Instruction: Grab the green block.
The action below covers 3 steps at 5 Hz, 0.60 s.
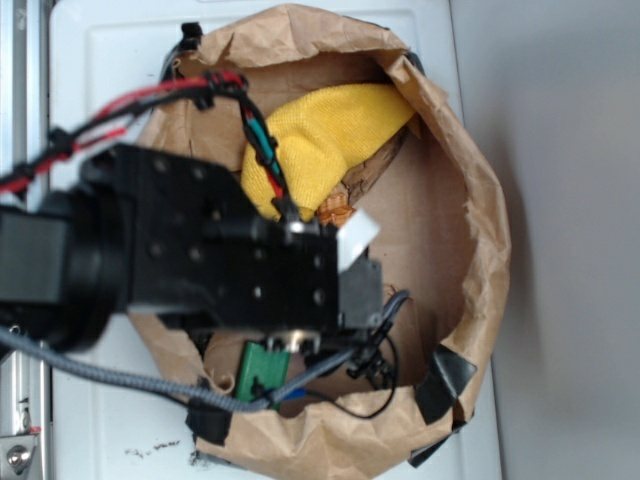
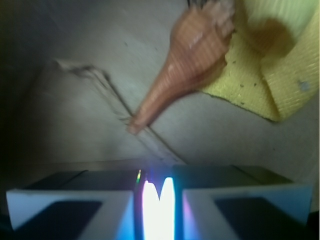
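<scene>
A crumpled brown paper wall (image 1: 480,180) rings the work area on every side, taped at the near edge with black tape (image 1: 445,380); inside it lies a flat cardboard floor (image 1: 420,240). The ring stands on a white desk (image 1: 110,50). The black arm (image 1: 200,260) fills the left half of the ring from above, so the open floor is mostly on the right, between the arm and the paper wall.

One green block (image 1: 262,370) lies at the near side of the ring, close to the paper wall and partly under the arm and its cables (image 1: 120,375). One yellow cloth (image 1: 320,140) is bunched at the far side. One brown shell (image 2: 185,60) rests against the cloth's edge, its pointed end out on bare floor.

In the wrist view the fingers (image 2: 159,210) show as two pale blocks (image 2: 70,210) with only a thin bright slit between them, drawn narrow, and nothing can be made out in that gap. The block is not seen in this view.

No writing or label is legible anywhere.
</scene>
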Tool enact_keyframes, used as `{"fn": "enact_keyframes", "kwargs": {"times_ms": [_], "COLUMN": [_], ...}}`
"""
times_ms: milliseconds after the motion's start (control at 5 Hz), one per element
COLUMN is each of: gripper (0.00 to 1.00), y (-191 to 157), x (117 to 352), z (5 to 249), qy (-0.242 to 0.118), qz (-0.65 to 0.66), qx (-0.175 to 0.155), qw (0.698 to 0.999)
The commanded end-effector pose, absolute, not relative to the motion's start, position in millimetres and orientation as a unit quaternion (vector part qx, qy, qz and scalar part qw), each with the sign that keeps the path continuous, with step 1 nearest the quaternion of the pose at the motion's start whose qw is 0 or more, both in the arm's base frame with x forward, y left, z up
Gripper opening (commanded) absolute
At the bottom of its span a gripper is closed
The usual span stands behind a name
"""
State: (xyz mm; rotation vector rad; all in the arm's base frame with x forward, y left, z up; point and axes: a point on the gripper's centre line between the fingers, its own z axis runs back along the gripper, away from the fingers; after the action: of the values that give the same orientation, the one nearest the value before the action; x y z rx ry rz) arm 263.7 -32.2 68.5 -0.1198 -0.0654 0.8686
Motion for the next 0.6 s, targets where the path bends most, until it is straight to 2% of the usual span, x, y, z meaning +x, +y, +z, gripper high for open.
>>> {"fn": "enact_keyframes", "kwargs": {"times_ms": [0,200,400], "gripper": [0.0,1.0,1.0], "y": [-7,-6,-13], "x": [273,273,261], "z": [104,105,91], "qy": [-0.069,-0.056,-0.042], "qz": [0.445,0.439,0.42], "qx": [-0.116,-0.121,-0.091], "qw": [0.885,0.889,0.902]}}
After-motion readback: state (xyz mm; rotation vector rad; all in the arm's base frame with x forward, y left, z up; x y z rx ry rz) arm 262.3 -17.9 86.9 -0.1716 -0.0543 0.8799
